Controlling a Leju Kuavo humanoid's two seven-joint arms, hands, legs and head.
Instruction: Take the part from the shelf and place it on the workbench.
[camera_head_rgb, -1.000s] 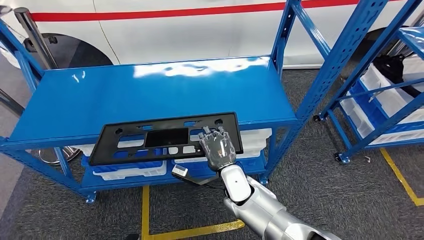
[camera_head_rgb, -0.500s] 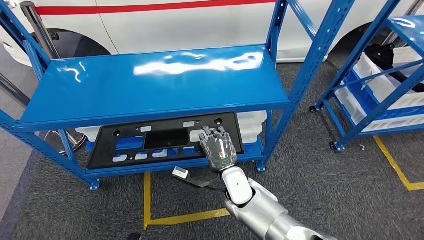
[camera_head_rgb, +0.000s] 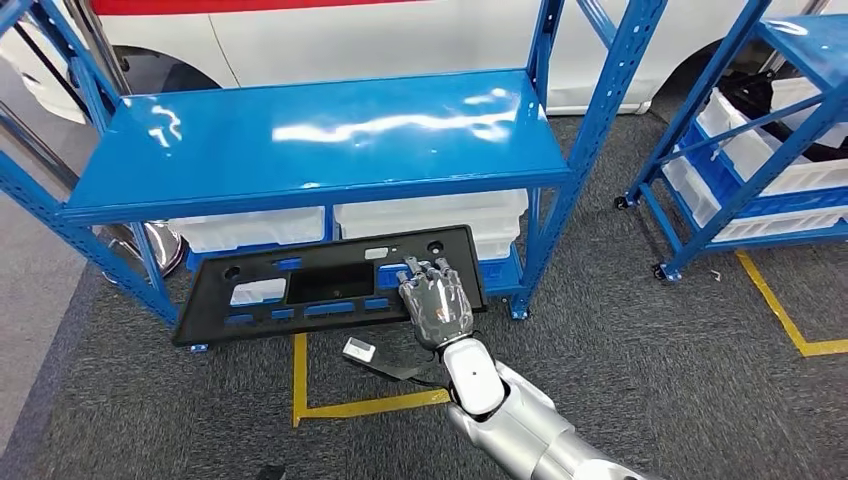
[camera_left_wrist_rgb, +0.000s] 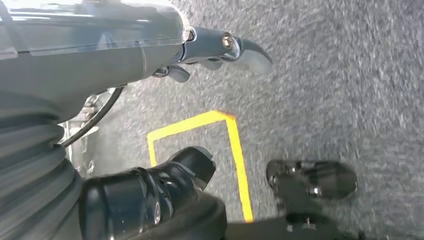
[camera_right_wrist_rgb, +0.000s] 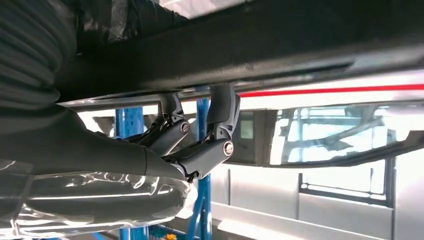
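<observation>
The part is a long flat black plastic panel with several cut-outs. It hangs level in the air in front of the blue shelf, over the grey carpet. My right hand grips its right end from the near edge, fingers curled over the top. In the right wrist view the panel is a dark bar with my fingers hooked around its edge. My left hand hangs over the floor with fingers apart and nothing in it.
White bins sit on the shelf's lower level. A second blue rack with white bins stands at the right. Yellow tape lines mark the carpet. A white vehicle is behind the shelf.
The view has pulled back from the shelf. The panel, which hid part of the shelf top's front edge, now appears clear of it, still in my right hand, lower than the shelf top.
</observation>
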